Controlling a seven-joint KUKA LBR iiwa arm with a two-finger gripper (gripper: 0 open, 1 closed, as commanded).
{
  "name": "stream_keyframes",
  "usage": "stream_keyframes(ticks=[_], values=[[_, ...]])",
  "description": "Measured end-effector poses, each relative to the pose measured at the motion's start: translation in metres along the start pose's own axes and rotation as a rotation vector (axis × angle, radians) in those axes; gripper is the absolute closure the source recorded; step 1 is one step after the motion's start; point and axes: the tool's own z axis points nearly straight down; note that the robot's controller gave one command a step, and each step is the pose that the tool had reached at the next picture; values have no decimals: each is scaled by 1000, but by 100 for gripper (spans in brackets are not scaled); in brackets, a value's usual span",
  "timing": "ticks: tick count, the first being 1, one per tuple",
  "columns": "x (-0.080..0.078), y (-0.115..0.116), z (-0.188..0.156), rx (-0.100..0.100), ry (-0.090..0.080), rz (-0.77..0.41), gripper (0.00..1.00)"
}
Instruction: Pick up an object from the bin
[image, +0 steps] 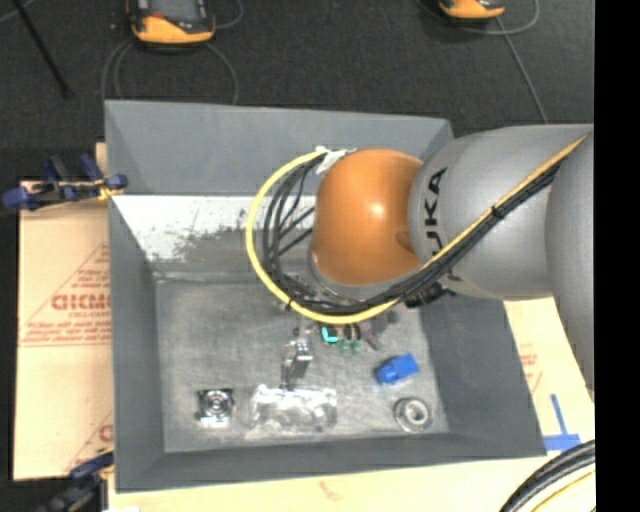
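Four loose things lie plain on the floor of the bin (135, 300), all along its near edge, one of each kind: a square silver metal piece (214, 405) toward the near left corner, a crumpled clear packet (292, 409) at the middle of that edge, a silver ring (411, 411) toward the near right corner, and a small blue block (396, 370) just behind the ring. The gripper (297, 362) hangs below the arm's orange cover (365, 215), just behind the clear packet. Whether the gripper is open or closed, I cannot tell, nor whether it touches the packet.
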Motion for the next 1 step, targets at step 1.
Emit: stream_keyframes(ticks=[1], values=[[41,-63,66,3,1,-64,0]])
